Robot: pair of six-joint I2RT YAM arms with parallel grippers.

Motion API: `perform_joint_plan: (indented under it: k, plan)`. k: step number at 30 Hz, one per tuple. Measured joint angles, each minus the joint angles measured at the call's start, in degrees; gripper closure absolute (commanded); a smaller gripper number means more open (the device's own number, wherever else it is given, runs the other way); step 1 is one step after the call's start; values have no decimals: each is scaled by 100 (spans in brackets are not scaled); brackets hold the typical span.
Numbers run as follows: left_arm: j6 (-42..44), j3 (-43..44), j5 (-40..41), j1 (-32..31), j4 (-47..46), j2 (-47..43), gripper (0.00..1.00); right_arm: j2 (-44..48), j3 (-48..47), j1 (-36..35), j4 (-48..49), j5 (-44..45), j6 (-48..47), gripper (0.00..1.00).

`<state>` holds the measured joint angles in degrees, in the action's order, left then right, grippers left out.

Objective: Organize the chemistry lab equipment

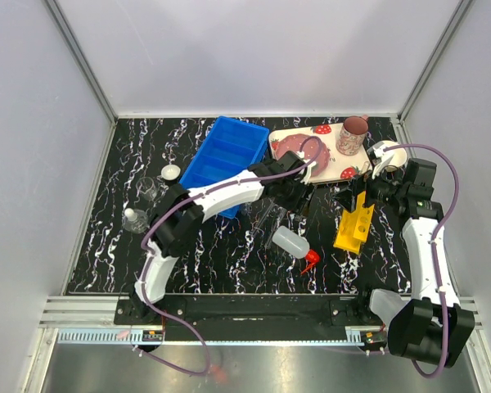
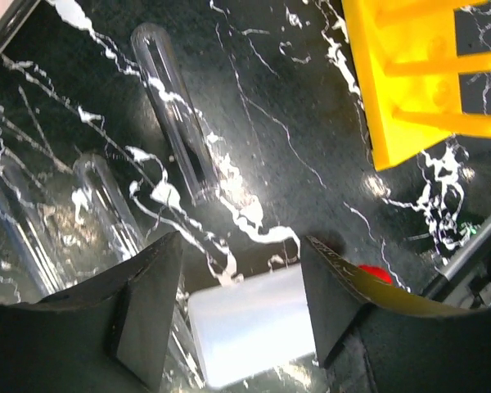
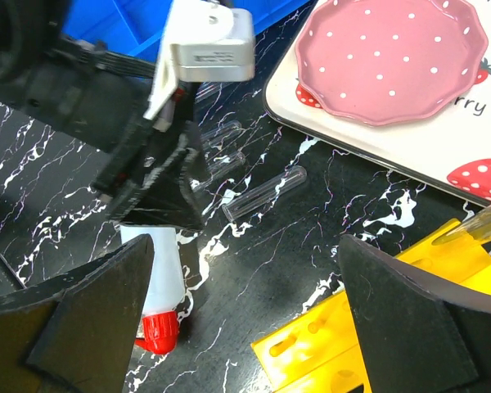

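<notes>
Nearest me, the squeeze bottle (image 1: 290, 242) lies on its side on the table (image 1: 229, 264). Its body is translucent white, and its red nozzle (image 1: 311, 260) points to about 4 o'clock in the top view. My left gripper (image 2: 239, 246) is above the table behind the bottle. It sits off the bottle, so a squeeze now would bite on neither the fat part nor the taper. The fingers are well clear of the walls, so they don't press. At 3 o'clock from the bottle lies the yellow rack (image 1: 353, 225). My right gripper (image 3: 245, 246) hangs over the back end of the rack, fingers spread wide and holding nothing. I judge it is kept clear of the pickup. At 11 o'clock three thin clear tubes (image 2: 176, 123) lie loose. Farther out, at 10 o'clock, the blue bin (image 1: 221, 160) looks a sensible destination.
</notes>
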<state>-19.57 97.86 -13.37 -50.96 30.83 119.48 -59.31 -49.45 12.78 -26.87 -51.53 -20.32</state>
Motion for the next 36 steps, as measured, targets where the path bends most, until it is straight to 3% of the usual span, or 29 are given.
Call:
perform_joint_plan:
  k: [15, 22, 36]
  plan:
    - [-105, 1283, 243, 0, 474, 1449, 50, 4, 0, 42, 0, 2, 70, 0]
    - [-125, 1550, 382, -48, 640, 1604, 58, 2, 0, 57, 0, 0, 87, 0]
    - [-52, 2153, 1423, -380, 1226, 1921, 69, -33, 0, 155, -2, -4, 111, 0]
